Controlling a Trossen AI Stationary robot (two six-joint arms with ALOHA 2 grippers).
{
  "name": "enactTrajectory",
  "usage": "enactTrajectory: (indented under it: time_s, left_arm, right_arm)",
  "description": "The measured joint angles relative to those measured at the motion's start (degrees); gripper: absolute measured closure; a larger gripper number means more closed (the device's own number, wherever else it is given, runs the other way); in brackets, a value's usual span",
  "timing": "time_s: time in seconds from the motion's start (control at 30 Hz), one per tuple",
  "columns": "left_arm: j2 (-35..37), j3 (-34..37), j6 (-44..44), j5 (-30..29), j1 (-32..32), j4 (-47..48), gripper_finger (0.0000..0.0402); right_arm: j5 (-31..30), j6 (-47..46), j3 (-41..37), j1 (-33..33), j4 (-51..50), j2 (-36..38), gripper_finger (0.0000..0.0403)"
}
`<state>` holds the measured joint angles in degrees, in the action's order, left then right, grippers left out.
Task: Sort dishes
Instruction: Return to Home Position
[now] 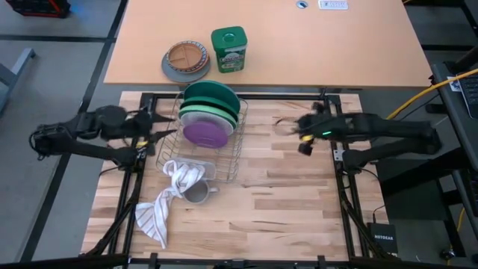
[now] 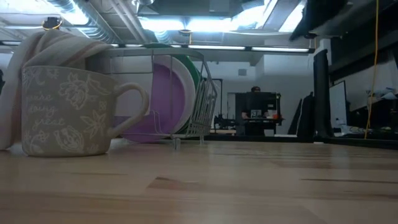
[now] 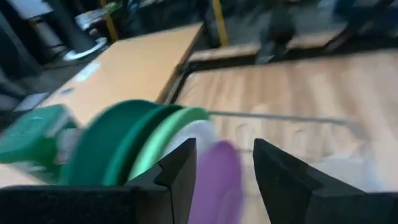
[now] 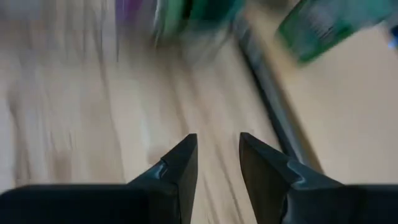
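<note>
High view puts the left claw (image 1: 163, 134) right beside the wire dish rack (image 1: 240, 146), tips aimed at it. The five plates stand on edge just ahead of those tips. Nearest is the small purple plate (image 1: 207, 132), then the white plate (image 3: 200, 132), the light green plate (image 1: 210, 113) and the two darker green plates (image 1: 212, 95) farthest off. In the left wrist view this claw's fingers are parted by a moderate gap and grip nothing. The purple rim shows through the gap, beyond the tips and not touched.

The right claw (image 1: 287, 123) hangs on the rack's other side, well apart from it, over bare wood. Its wrist view shows the fingers a little apart and empty, with the plates far beyond the tips.

Sorting looks finished, since every plate sits in the rack and neither claw carries anything.

If a plate needed lifting again, it would probably feel light and stiff, and would not be fragile. The smooth plastic is likely slippery. The best hold would be a pinch across the thin upper rim, where it rises clear of the wires.

A mug (image 1: 196, 193) and a striped cloth (image 1: 157, 213) lie off to the left claw's side, past the rack's end.
</note>
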<state>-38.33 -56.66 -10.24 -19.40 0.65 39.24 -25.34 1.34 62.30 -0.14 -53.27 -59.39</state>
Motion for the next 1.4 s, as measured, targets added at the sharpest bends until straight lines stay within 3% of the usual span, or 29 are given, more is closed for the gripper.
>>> enactTrajectory:
  time_s: [0.1, 0.3, 0.47, 0.57, 0.77, 1.0, 1.4]
  left_arm:
    - [9.4, 9.1, 2.2, 2.4, -1.3, -6.2, 0.0254]
    - [27.3, 27.0, 2.5, 2.3, -1.7, -21.1, 0.0254]
    - [38.4, 35.0, 4.2, 1.5, -1.7, -25.2, 0.0254]
    - [37.5, 36.5, 4.5, 1.0, -1.6, -25.4, 0.0254]
    - [36.6, 39.0, 6.5, 0.3, -1.7, -26.8, 0.0254]
    - [37.5, 43.4, 6.9, 0.2, -1.6, -26.7, 0.0254]
    - [37.5, 49.8, 8.0, 0.1, -1.6, -28.3, 0.0254]
  right_arm:
    - [1.3, -0.6, -6.7, -1.3, 13.0, 11.6, 0.0281]
    - [8.3, -1.3, -27.4, -2.2, 41.3, 33.0, 0.0281]
    - [8.5, -6.2, -39.5, -2.1, 49.6, 45.1, 0.0281]
    - [9.6, -10.4, -44.7, -2.1, 50.6, 50.2, 0.0281]
    - [13.9, -14.9, -54.1, -2.1, 55.8, 55.2, 0.0281]
    - [17.6, -16.3, -60.9, -2.1, 59.6, 55.4, 0.0281]
    - [19.0, -17.6, -61.6, -2.1, 56.2, 55.4, 0.0281]
